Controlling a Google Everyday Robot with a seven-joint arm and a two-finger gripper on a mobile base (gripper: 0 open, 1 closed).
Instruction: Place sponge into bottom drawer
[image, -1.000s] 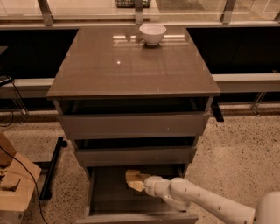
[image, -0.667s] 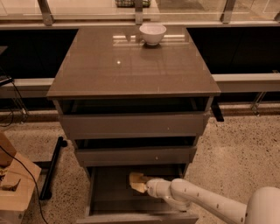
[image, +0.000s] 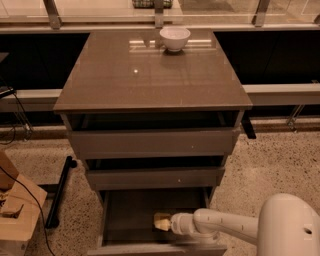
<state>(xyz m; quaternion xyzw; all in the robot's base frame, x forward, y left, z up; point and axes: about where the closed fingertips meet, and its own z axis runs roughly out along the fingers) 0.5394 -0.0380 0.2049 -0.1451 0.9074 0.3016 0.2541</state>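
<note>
The pale-yellow sponge (image: 161, 220) is inside the open bottom drawer (image: 130, 215), low over the drawer floor near its middle. My gripper (image: 168, 222) reaches in from the right on a white arm and is opening at the sponge's right side. The drawer's flat front (image: 150, 249) is pulled out toward the camera. The two shallower drawers above stand slightly ajar.
A white bowl (image: 175, 38) sits at the back of the cabinet top (image: 150, 75). A cardboard box (image: 15, 215) and a black bar (image: 59, 192) lie on the floor to the left. A railing and dark panels run behind the cabinet.
My gripper and the sponge have moved lower and a little toward the drawer's front, deeper into the bottom drawer. The arm has come nearer the camera.
</note>
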